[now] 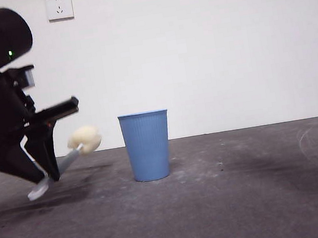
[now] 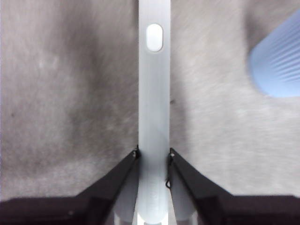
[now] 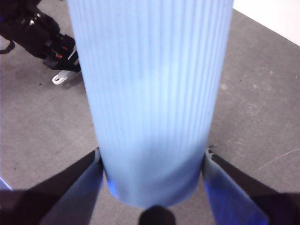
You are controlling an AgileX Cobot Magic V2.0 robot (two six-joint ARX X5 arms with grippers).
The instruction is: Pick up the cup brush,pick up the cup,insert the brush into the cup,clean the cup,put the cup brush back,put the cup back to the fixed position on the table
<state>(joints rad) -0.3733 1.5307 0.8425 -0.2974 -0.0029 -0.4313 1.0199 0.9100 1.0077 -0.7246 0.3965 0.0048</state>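
A: Starting at the bench's left edge, what does the left claw (image 1: pixel 46 172) have?

B: It is closed on the brush (image 1: pixel 63 162), gripping the grey handle low down near the white tip. The brush is off the bench (image 1: pixel 231 204) and tilted, its long axis rising rightward to the cream sponge head.

A: And the cup it must enter?

B: The right claw (image 3: pixel 154 180) is clamped on the cup (image 3: pixel 150 93) near one end, held high over the bench's right half, well above the brush. Only a blue edge shows at the top of the front view.

A: The blue one mid-bench?

B: A second cup (image 1: pixel 147 146), identical, ribbed, upright, untouched, just right of the sponge.
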